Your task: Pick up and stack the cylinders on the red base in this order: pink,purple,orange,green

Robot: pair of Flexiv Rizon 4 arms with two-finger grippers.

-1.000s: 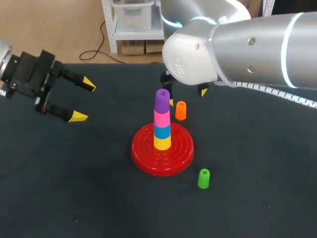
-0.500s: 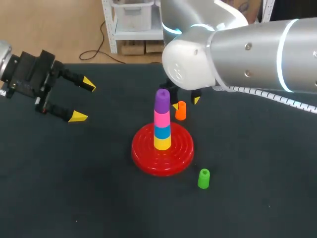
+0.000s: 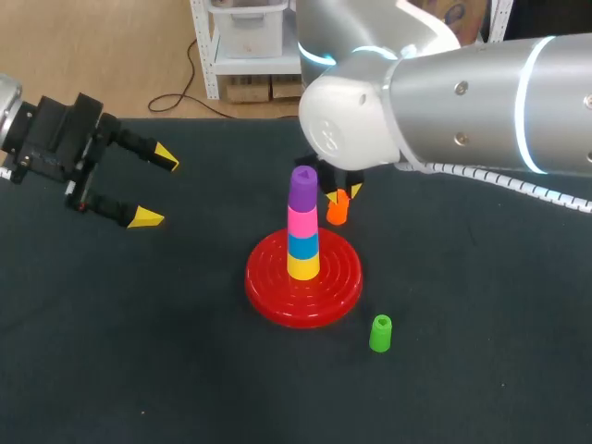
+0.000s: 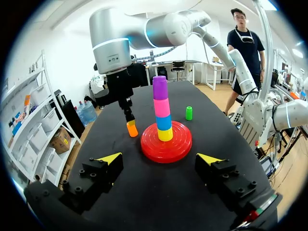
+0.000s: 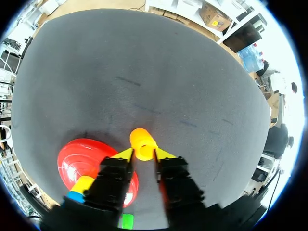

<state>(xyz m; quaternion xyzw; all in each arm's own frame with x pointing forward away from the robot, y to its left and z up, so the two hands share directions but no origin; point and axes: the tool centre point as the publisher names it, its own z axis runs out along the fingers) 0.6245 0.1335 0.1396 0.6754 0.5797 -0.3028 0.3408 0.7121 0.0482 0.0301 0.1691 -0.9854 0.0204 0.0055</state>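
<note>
The red base (image 3: 268, 287) carries a stack of yellow, blue, pink (image 3: 302, 222) and purple (image 3: 302, 188) cylinders. Just behind and right of it the orange cylinder (image 3: 338, 211) stands on the table, with my right gripper (image 3: 339, 195) down over it. In the right wrist view its yellow tips press the orange cylinder (image 5: 142, 141) from both sides, so the right gripper (image 5: 143, 154) is shut on it. The green cylinder (image 3: 380, 333) stands alone in front of the base on the right. My left gripper (image 3: 154, 188) hovers open and empty at the far left.
The dark table top (image 3: 139, 351) is bare to the left and in front of the base. My right arm's big silver body (image 3: 444, 102) hangs over the back right of the table.
My right gripper has come down around the orange cylinder and its fingers have closed onto it. The left arm has stayed still.
</note>
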